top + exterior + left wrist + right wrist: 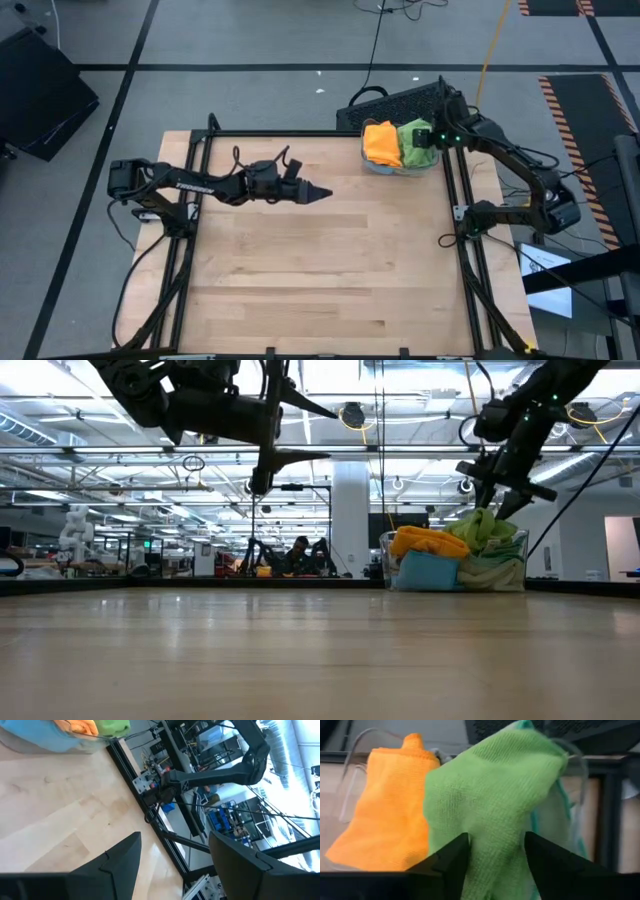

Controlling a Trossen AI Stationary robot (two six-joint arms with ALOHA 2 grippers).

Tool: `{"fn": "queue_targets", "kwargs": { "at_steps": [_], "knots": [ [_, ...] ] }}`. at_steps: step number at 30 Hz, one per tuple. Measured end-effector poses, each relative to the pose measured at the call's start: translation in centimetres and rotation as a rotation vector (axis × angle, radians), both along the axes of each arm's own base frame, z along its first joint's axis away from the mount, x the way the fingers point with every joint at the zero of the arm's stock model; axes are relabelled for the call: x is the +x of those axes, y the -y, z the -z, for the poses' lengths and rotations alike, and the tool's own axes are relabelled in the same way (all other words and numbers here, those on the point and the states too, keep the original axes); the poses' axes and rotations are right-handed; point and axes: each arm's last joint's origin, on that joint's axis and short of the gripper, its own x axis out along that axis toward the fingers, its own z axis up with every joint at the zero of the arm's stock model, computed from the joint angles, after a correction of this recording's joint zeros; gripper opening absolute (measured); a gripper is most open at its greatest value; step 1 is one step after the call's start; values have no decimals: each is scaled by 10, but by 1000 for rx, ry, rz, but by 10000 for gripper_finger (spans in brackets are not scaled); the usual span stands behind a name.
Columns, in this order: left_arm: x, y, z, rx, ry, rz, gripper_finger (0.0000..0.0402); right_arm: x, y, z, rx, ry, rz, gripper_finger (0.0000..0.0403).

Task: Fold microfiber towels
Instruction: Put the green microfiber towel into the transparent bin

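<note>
A clear bin (400, 168) at the table's far right corner holds the microfiber towels: an orange one (381, 143), a lime green one (412, 146), a blue one (425, 572) and a pale green one (492, 570) under them. My right gripper (496, 840) slants down over the bin, open, one finger on either side of the lime green towel's raised top (490, 785). My left gripper (175, 836) hovers open and almost level above the table's far left-middle (325, 193), holding nothing. My right gripper comes at the lime green towel's raised top (495, 827) from above, slanting down, with its fingers apart and the cloth between them. Whether the fingers touch the cloth I cannot tell. The towel lies on the pile in the bin.
A black perforated crate (395, 103) stands just beyond the bin. Black frame rails (452, 190) run along the table's edges. Bare wooden tabletop (320, 260) spreads across the middle and near side. People sit far off in the room (300, 550).
</note>
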Motion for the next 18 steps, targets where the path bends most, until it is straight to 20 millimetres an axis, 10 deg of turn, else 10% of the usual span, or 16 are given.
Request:
{"fn": "queue_targets", "kwargs": {
  "at_steps": [13, 18],
  "knots": [
    [2, 14, -1, 5, 10, 79, 236, 27, 3, -67, -235, 165, -123, 179],
    [0, 14, -8, 77, 52, 67, 211, 35, 15, -41, -286, 228, -90, 107]
  ]
}}
